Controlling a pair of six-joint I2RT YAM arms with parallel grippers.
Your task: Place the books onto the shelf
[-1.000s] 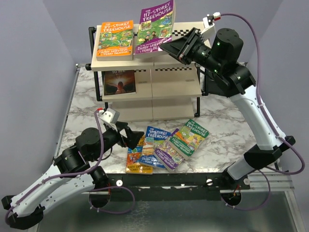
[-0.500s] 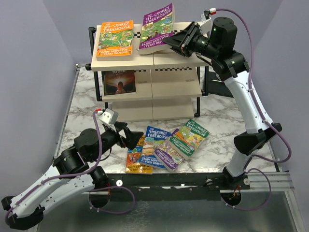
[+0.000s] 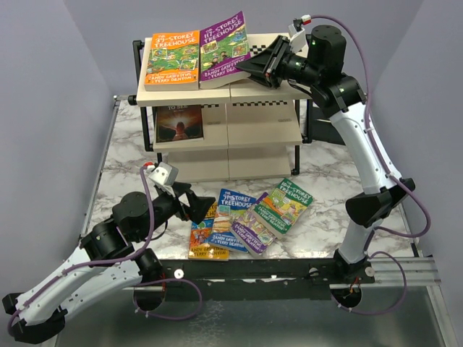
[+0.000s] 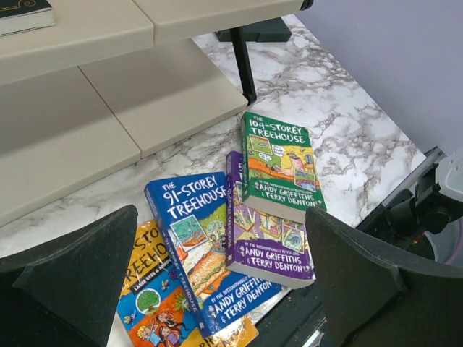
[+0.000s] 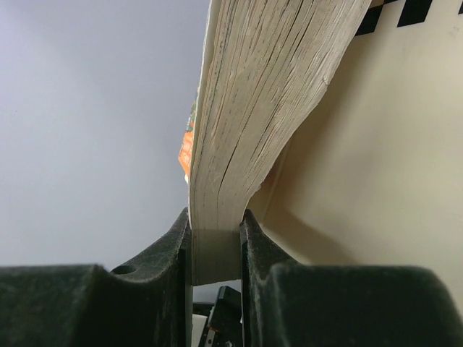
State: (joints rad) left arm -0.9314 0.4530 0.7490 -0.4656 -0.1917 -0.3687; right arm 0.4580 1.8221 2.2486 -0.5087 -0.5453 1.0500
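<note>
Right jaws clamp purple "117-Storey Treehouse" book (image 3: 223,45) above the shelf (image 3: 262,93); left jaws gape wide.

You see the orange book (image 3: 172,59) lying flat on the top tier of the shelf (image 3: 253,130). Just beside it the purple book (image 3: 223,49) is tilted, its right edge pinched in the right gripper (image 3: 253,66). The dark book (image 3: 179,123) lies on the middle tier. The blue book (image 3: 230,215), green book (image 3: 288,202), second purple book (image 3: 252,231) and yellow book (image 3: 204,240) overlap on the counter (image 3: 329,181).

Overlapping books (image 4: 206,246) on marble table (image 4: 347,137)
</note>
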